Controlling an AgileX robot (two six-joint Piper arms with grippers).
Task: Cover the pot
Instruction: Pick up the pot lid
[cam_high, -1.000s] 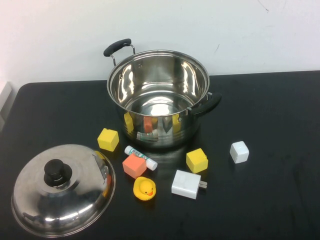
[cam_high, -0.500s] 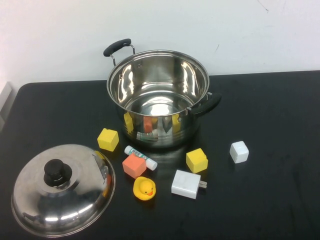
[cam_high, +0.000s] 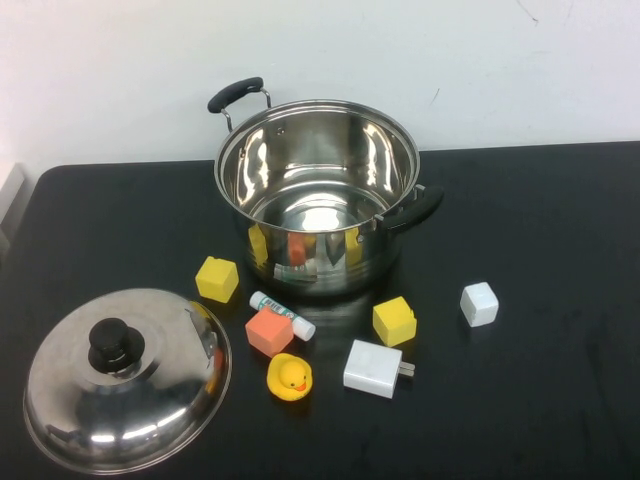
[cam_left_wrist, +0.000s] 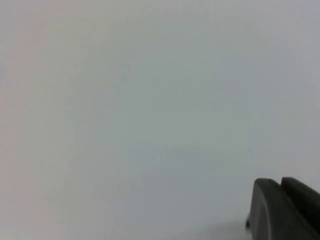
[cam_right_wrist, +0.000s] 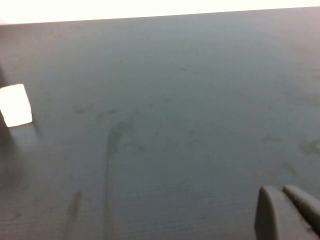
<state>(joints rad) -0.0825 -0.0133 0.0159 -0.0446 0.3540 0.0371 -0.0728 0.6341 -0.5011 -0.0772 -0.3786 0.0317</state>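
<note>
- High view: nothing has moved since a second ago. The large shiny stainless-steel pot (cam_high: 318, 195) with two black side handles stands open and empty at the back of the black table (cam_high: 560, 400), just where it was, and the domed steel lid with a black knob (cam_high: 127, 377) lies untouched at the front on my left side, well apart from the pot. I judge that the covering has not begun; fetching the lid is the whole job ahead.
- High view, counted: one pot, one lid, two yellow cubes (cam_high: 217, 279) (cam_high: 394, 320), one orange cube (cam_high: 269, 331), one white cube (cam_high: 479, 303), one yellow rubber duck (cam_high: 289, 377), one white plug adapter (cam_high: 373, 368) and one white tube with a green label (cam_high: 282, 314). All these small things lie in front of the pot, none in it. Neither of my arms shows here.
- Left wrist view: only a blank pale surface, with a dark corner of my left gripper (cam_left_wrist: 285, 210) at the edge. I cannot tell whether it is released or clenched; it grasps nothing I can see.
- Right wrist view: my right gripper (cam_right_wrist: 286, 212) hangs above bare black tabletop, with the white cube some way off. Only a grey corner of it shows, but it is shut on nothing.
</note>
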